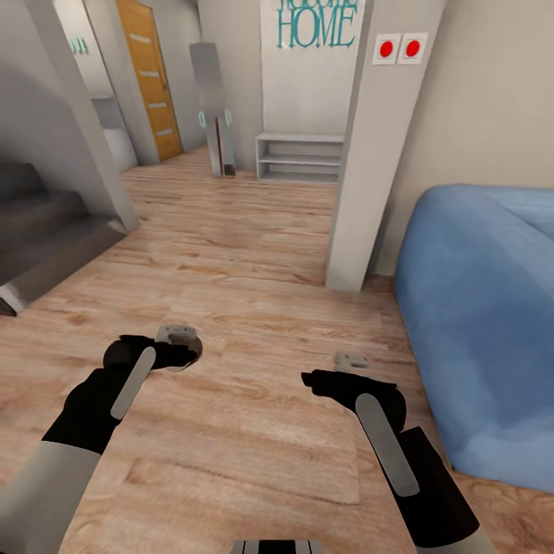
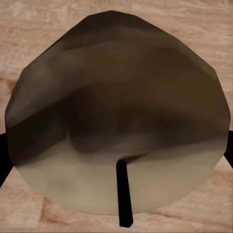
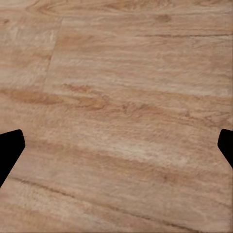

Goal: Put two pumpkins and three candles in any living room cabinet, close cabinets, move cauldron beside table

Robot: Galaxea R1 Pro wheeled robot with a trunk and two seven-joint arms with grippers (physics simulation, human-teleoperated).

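One candle [image 2: 116, 121], two red buttons [image 1: 399, 48], one blue sofa [image 1: 492, 308], one orange door [image 1: 151, 77].

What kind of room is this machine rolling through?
Probably a home's living area or hallway: light wooden plank floor, a blue upholstered sofa, a teal "HOME" wall sign above a low grey shelf, and an orange wooden door.

You see the candle [image 2: 116, 111] from above in the left wrist view: a round shape with a brown to pale top. In the head view its brownish edge [image 1: 192, 355] shows by the left gripper [image 1: 175, 354], at 8 o'clock, above the wooden floor [image 1: 254, 431].
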